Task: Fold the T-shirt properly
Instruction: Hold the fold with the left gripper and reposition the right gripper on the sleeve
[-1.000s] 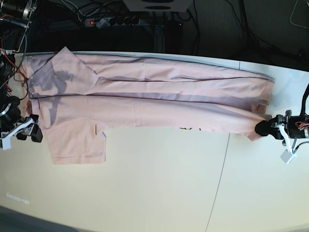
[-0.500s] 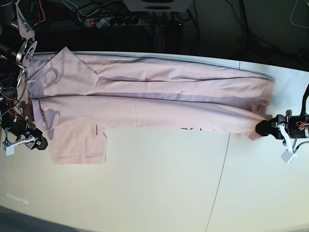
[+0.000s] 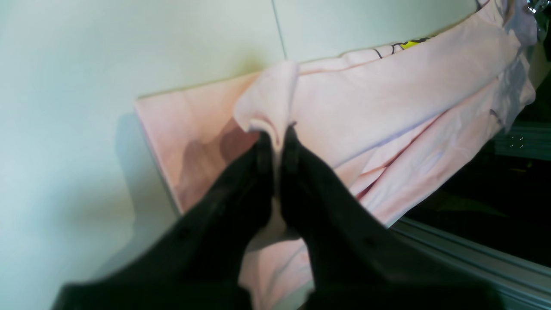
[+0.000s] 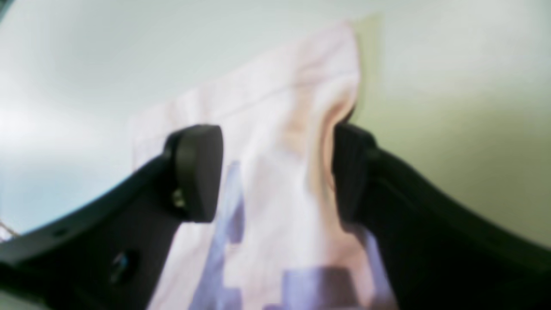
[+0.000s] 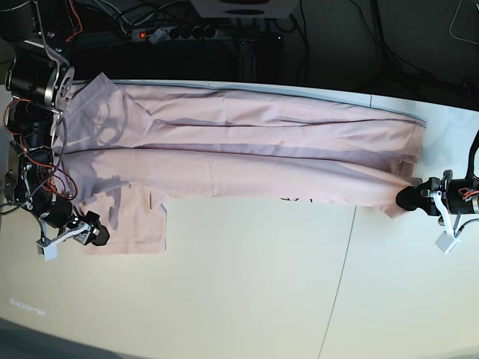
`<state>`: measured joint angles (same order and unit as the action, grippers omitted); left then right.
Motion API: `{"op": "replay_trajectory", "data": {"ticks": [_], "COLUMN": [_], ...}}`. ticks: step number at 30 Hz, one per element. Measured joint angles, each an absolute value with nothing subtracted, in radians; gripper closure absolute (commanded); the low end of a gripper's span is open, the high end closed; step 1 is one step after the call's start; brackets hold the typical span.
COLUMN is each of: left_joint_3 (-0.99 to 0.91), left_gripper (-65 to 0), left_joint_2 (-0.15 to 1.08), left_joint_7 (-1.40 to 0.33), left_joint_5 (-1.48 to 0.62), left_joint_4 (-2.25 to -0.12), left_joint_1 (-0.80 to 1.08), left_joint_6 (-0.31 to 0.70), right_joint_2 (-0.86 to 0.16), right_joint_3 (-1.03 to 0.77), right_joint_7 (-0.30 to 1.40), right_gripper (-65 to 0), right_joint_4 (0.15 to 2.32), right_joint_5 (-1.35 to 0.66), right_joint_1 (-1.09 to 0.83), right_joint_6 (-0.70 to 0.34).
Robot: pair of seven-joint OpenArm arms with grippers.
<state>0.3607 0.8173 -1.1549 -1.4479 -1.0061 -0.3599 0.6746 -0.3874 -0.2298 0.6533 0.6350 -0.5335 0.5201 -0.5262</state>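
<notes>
The pale pink T-shirt [image 5: 247,149] lies stretched sideways along the back of the white table [image 5: 247,299], one short sleeve [image 5: 131,221] pointing toward the front at the left. My left gripper [image 5: 406,198] is at the shirt's right end, shut on a pinched fold of fabric, as the left wrist view [image 3: 277,137] shows. A bit of black and yellow print [image 3: 404,44] peeks out at the shirt's edge. My right gripper [image 5: 99,236] is open at the sleeve's front left corner. In the right wrist view [image 4: 275,172] the pink cloth [image 4: 280,107] lies between and beyond the spread fingers.
A power strip [image 5: 168,33] with a red light and cables lie behind the table's back edge. A table seam [image 5: 340,277] runs front to back right of centre. A metal rail [image 3: 473,254] runs along the table edge near my left gripper.
My right arm has swung from the shirt's left edge down toward the front, to the sleeve's corner. My left gripper has stayed shut on the right end.
</notes>
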Motion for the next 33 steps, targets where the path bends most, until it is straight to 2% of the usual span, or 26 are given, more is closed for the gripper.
{"op": "replay_trajectory", "data": {"ticks": [2,5,7,8,13,19,33], "left_joint_3": [0.361,0.361,0.361,0.361,0.361,0.361,0.361], "left_gripper": [0.0,0.0,0.0,0.0,0.0,0.0,0.0], "left_joint_2": [0.817,0.817,0.817,0.817,0.817,0.817,0.817], "left_joint_7": [-1.155,-1.155,-1.155,-1.155,-1.142,-1.106,-1.069], "left_joint_5": [-1.448,-1.448,-1.448,-1.448,-1.447,-1.423,-1.370], "left_joint_4": [-1.006,-1.006,-1.006,-1.006,-1.006,-1.006,-1.006], "left_joint_1": [-0.360,-0.360,-0.360,-0.360,-0.360,-0.360,-0.360], "left_joint_6": [0.675,0.675,0.675,0.675,0.675,0.675,0.675], "right_joint_2": [-0.387,-0.385,-0.385,-0.385,-0.382,-0.377,-0.449], "right_joint_3": [-0.204,-0.183,-0.183,-0.183,-0.181,-0.178,-0.170], "right_joint_7": [0.661,0.661,0.661,0.654,0.584,0.599,0.645], "right_gripper": [-20.8,-11.8,-1.6,0.0,0.0,0.0,0.0], "right_joint_4": [0.635,0.635,0.635,0.635,0.642,0.724,1.239], "right_joint_5": [-0.534,-0.538,-0.538,-0.536,-0.428,-0.357,-0.457], "right_joint_1": [0.521,0.521,0.521,0.521,0.518,0.509,0.276], "right_joint_6": [-0.526,-0.526,-0.525,-0.525,-0.526,-0.530,-0.534]}}
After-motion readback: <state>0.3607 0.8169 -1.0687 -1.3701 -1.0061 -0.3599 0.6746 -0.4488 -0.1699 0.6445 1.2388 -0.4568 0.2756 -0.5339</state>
